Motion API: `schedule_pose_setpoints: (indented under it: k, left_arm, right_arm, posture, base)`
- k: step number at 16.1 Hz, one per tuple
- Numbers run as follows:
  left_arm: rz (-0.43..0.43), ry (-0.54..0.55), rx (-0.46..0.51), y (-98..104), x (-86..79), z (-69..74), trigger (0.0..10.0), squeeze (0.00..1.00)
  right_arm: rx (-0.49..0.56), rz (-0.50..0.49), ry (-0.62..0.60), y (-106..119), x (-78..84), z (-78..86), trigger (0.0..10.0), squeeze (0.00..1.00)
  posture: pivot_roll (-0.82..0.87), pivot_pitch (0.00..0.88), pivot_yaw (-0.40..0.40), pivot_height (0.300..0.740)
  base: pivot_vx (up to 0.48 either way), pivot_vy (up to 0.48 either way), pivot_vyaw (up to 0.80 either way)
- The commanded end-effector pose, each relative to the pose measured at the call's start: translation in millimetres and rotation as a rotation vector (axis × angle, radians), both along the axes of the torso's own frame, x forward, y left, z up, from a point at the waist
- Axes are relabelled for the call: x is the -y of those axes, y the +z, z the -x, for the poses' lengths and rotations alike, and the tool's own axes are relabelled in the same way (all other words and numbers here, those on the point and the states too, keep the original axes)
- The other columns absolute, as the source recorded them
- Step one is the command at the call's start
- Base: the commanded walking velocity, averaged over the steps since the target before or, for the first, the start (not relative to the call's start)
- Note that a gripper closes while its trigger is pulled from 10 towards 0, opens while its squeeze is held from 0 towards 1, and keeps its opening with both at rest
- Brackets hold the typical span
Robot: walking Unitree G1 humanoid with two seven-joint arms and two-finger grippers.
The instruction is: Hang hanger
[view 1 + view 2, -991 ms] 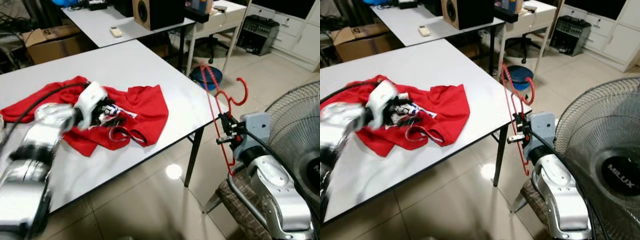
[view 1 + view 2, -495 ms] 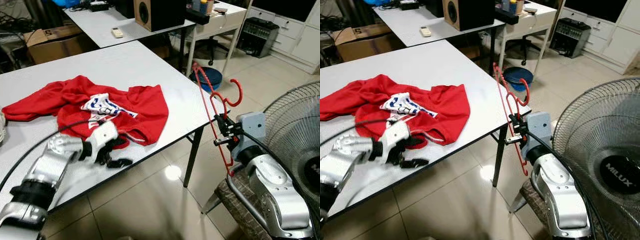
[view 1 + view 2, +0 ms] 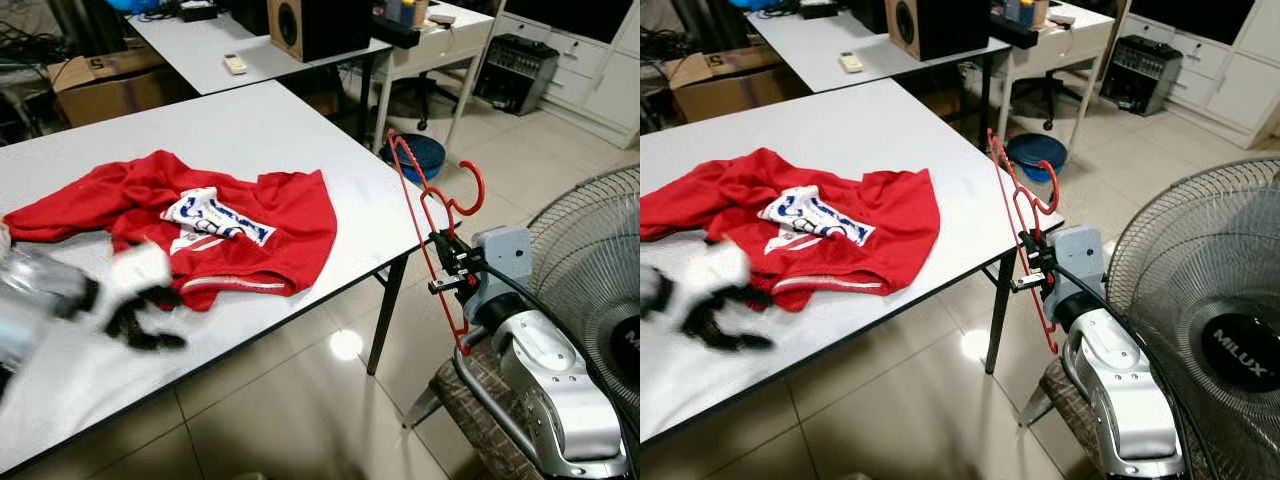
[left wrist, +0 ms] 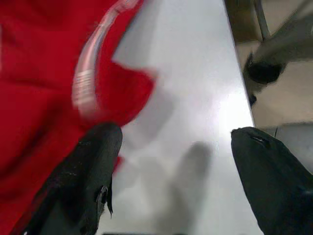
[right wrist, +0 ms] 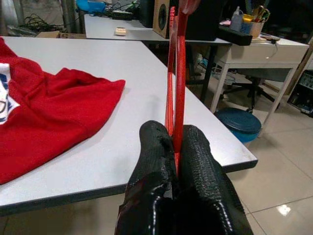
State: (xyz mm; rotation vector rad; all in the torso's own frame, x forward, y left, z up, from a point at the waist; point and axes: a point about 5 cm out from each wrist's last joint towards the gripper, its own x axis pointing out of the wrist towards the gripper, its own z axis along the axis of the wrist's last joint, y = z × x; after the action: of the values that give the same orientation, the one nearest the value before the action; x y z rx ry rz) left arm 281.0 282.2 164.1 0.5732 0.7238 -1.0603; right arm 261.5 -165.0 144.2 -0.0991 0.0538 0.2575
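Observation:
My right gripper (image 3: pixel 447 262) is shut on a red wire hanger (image 3: pixel 430 215), held upright just off the right corner of the white table (image 3: pixel 250 130); the black fingers (image 5: pixel 161 147) clamp its shoulder near the hook in the right wrist view. A red shirt (image 3: pixel 240 225) with a white and blue print lies crumpled on the table. My left gripper (image 3: pixel 140 315), blurred by motion, is over the table's near edge just left of the shirt's hem. In the left wrist view its fingers (image 4: pixel 93 161) stand open over the bare tabletop beside the shirt (image 4: pixel 44 63), holding nothing.
A large standing fan (image 3: pixel 1215 320) is close on the right behind my right arm. A second table with a speaker (image 3: pixel 315 25) stands behind, with a blue basin (image 3: pixel 420 155) on the tiled floor. A cardboard box (image 3: pixel 100 85) sits at the far left.
My left gripper has drawn back off the shirt toward the table's near left edge, leaving the shirt lying flatter. The right gripper and hanger have barely moved.

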Motion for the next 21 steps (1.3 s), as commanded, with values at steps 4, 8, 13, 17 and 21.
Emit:
schedule_pose_setpoints:
  k: [4,8,13,17,21]
  left_arm:
    - [0.305,-0.037,0.173,52,25.6,-18.5,10.0,0.0]
    - [0.318,0.063,0.279,35,49.5,-46.8,10.0,0.0]
    - [0.159,0.298,0.28,-8,37.5,-65.5,8.3,0.0]
    - [0.217,0.22,0.151,-26,39.6,-54.6,2.9,0.0]
    - [0.109,0.215,0.141,-41,35.8,-52.2,1.2,0.0]
  right_arm:
    - [0.008,-0.003,-0.011,0,0.2,-3.0,10.0,0.0]
    - [0.015,-0.013,-0.019,0,-2.7,-3.0,10.0,0.0]
    - [0.016,-0.028,-0.022,-1,-8.7,-2.2,10.0,0.0]
    - [0.015,-0.034,-0.025,-3,-9.9,-2.0,10.0,0.0]
    - [0.013,-0.036,-0.025,-4,-11.2,-1.6,10.0,0.0]
  posture:
    - [-0.14,0.0,0.032,0.74]
    - [-0.15,0.0,0.049,0.74]
    - [-0.16,0.0,0.062,0.74]
    - [-0.15,0.0,0.064,0.74]
    - [-0.15,0.0,0.065,0.74]
  base:
    - [0.0,0.0,0.0]
    - [0.0,0.0,0.0]
    - [0.0,0.0,0.0]
    - [0.0,0.0,0.0]
    - [0.0,0.0,0.0]
